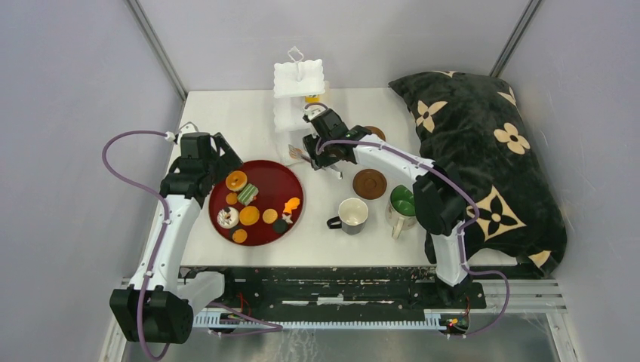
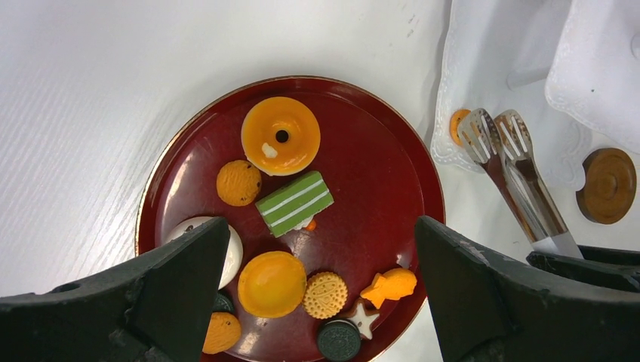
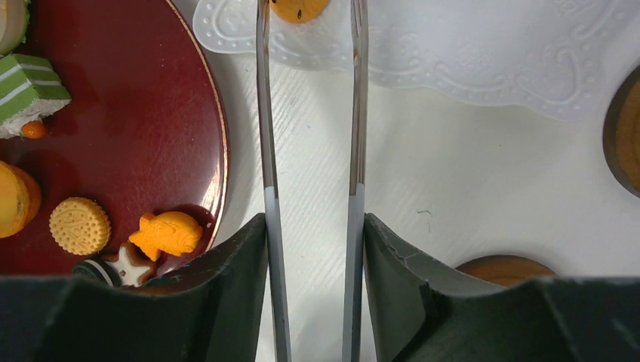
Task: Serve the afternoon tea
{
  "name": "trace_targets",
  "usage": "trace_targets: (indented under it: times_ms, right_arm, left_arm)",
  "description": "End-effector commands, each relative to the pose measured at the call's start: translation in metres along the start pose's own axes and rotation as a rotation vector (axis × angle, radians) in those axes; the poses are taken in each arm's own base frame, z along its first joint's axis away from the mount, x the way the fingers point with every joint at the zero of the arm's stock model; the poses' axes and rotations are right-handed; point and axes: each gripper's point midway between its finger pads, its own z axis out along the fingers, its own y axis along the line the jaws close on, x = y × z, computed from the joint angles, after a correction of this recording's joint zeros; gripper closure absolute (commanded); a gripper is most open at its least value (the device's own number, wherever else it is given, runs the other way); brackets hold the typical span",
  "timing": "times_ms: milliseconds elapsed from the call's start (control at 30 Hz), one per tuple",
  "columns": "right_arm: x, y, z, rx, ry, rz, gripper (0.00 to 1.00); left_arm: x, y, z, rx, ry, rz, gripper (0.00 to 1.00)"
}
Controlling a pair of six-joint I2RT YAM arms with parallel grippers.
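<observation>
Tongs [image 2: 530,202] in right end effector [image 3: 315,224], tips beside orange cookie [image 3: 300,7] on stand [image 3: 468,53]

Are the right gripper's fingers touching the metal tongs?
Touching. The right wrist view shows the right gripper pressed against both outer sides of the metal tongs, with no gap.

Inside the right claw [image 3: 315,222], tongs [image 3: 268,151]. Left of it, tray [image 3: 151,113] with sweets [image 3: 166,234]. Ahead, stand [image 3: 468,45] carrying one cookie [image 3: 300,7] on lowest tier. To the right, coaster [image 3: 623,128]. Behind, two mugs [image 1: 352,214].
</observation>
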Motion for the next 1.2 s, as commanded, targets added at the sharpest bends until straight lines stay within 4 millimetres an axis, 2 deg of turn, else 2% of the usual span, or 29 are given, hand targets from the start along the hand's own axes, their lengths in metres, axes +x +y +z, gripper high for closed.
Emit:
trace_targets:
  times_ms: [0,100,167,267,500,633,733,933,1167]
  right_arm:
    - [-0.048,0.002,-0.052,0.003,-0.175,-0.005,0.49]
    - [-0.047,0.000,-0.063,0.004,-0.179,-0.013,0.53]
    - [-0.039,0.000,-0.070,-0.005,-0.168,-0.024,0.57]
    - [-0.017,0.005,-0.077,-0.057,-0.145,-0.055,0.62]
    - [0.011,0.027,-0.107,-0.140,-0.131,-0.151,0.81]
    - [0.030,0.056,-0.124,-0.202,-0.103,-0.246,0.81]
    - [0.053,0.080,-0.133,-0.244,-0.024,-0.394,0.81]
    - [0.083,0.087,-0.135,-0.219,0.117,-0.515,0.84]
    - [0.090,0.085,-0.137,-0.190,0.131,-0.524,0.88]
  left_arm:
    - [-0.015,-0.014,-0.001,0.056,-0.044,-0.035,0.01]
    - [-0.015,-0.016,0.001,0.059,-0.038,-0.036,0.00]
    - [-0.017,-0.014,0.000,0.050,-0.043,-0.033,0.00]
    - [-0.020,-0.012,-0.001,0.036,-0.056,-0.031,0.00]
    - [-0.014,-0.012,0.005,0.038,-0.037,-0.034,0.00]
    - [-0.014,-0.010,0.002,0.035,-0.047,-0.033,0.01]
    - [-0.015,-0.010,0.002,0.039,-0.049,-0.031,0.01]
    - [-0.013,-0.009,0.000,0.040,-0.046,-0.032,0.00]
    - [-0.009,-0.005,0.002,0.024,-0.037,-0.031,0.01]
